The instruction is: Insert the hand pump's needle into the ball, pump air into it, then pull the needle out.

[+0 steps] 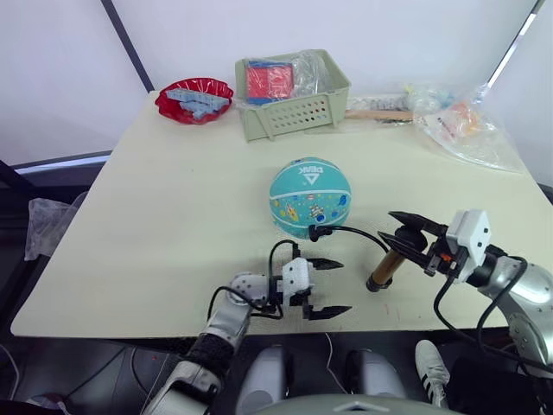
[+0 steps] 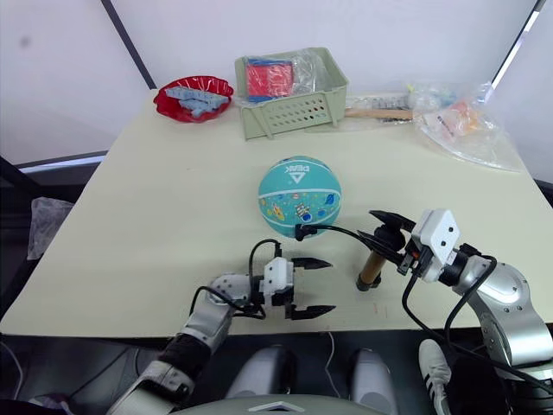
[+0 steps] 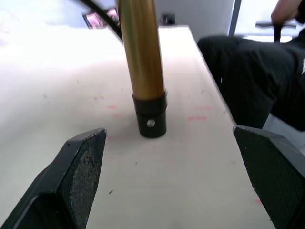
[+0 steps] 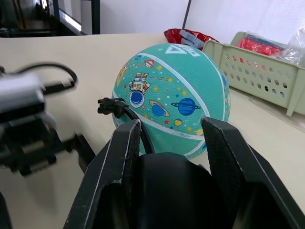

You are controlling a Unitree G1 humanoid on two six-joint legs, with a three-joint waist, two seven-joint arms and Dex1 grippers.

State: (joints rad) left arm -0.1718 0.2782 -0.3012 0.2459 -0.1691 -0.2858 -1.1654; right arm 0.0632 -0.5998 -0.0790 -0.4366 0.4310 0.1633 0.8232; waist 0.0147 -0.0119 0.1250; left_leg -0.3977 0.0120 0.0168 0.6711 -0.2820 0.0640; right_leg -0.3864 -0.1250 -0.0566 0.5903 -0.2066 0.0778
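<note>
The pebbled teal-turquoise ball (image 1: 310, 197), printed with little planets and an astronaut and crossed by white seams, sits near the middle of the pale matte surface (image 1: 164, 216). A thin black hose (image 1: 354, 231) curves from its near side across to the hand pump (image 1: 388, 266), which stands tilted on its black end cap just right of the ball, its smooth gold-bronze barrel catching the light. Whether the needle is in the ball I cannot make out; the hose end lies right against the rubber skin.

The right tool (image 1: 406, 232) is clamped around the pump's black handle, its two dark fingers pressed on either side. The left tool (image 1: 327, 287) hovers at the near edge, just left of the pump's foot, its textured black pads (image 3: 83, 164) spread wide with nothing between them.

At the far side stand a perforated pale-green plastic basket (image 1: 294, 112), a glossy red bowl (image 1: 193, 100) and crinkled clear bags (image 1: 467, 125).
</note>
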